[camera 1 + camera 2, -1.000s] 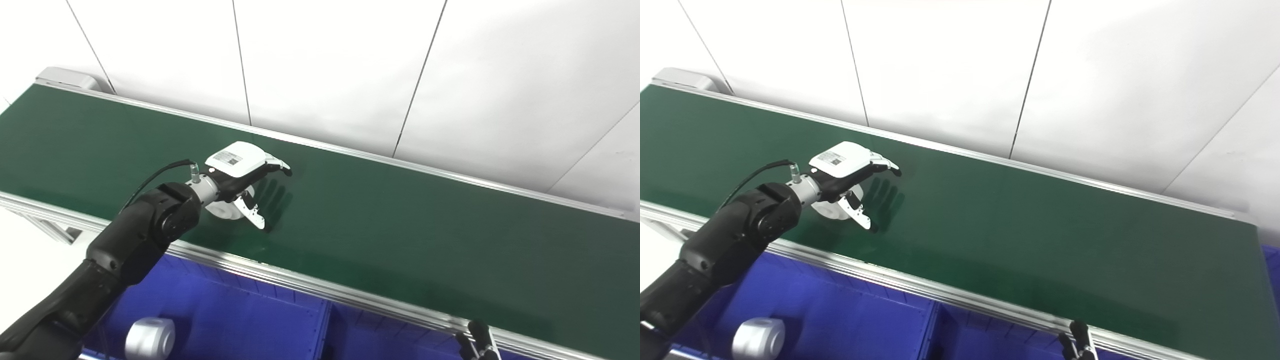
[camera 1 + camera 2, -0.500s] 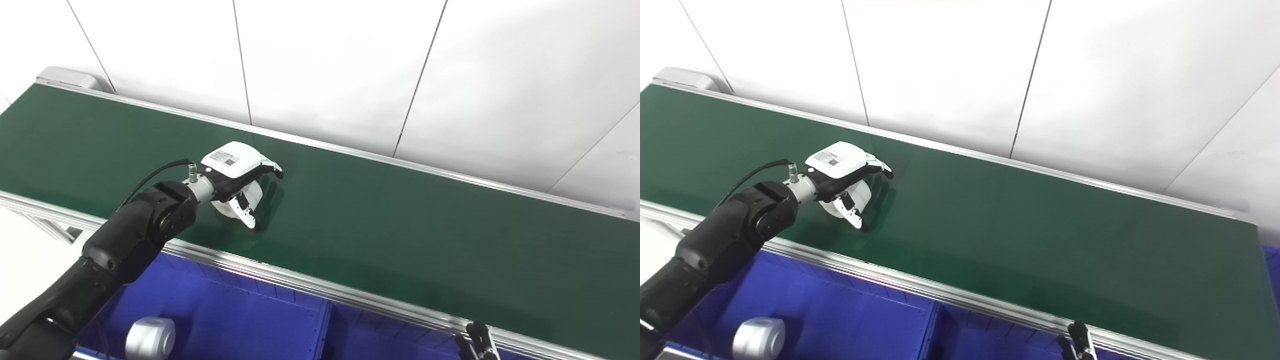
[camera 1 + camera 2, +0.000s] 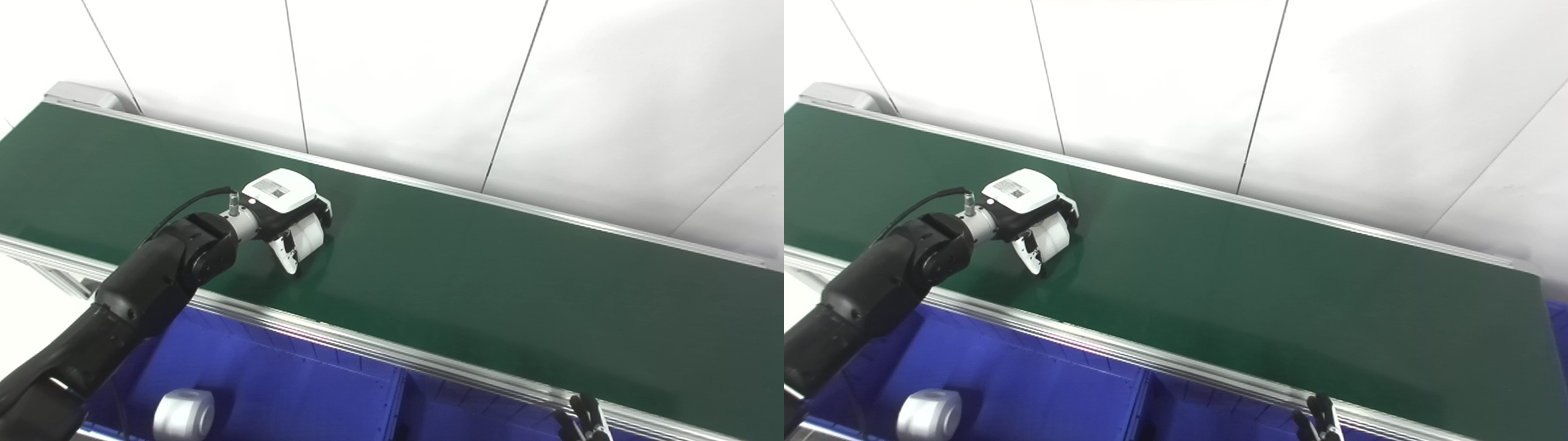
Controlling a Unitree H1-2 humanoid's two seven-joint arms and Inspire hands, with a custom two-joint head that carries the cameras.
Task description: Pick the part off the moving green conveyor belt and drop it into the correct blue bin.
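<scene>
Left hand [image 3: 288, 211] is wrapping its fingers around the white part [image 3: 308, 231] on the belt [image 3: 490, 275]. Probably best squeezing firmly before lifting, since it's rolling-shaped.

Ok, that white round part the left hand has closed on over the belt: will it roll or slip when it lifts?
The white part looks like a short, smooth cylinder, so it would probably roll if released on the green belt. Its glossy surface may be slippery. The left hand wraps its curved side, which should help.
</scene>
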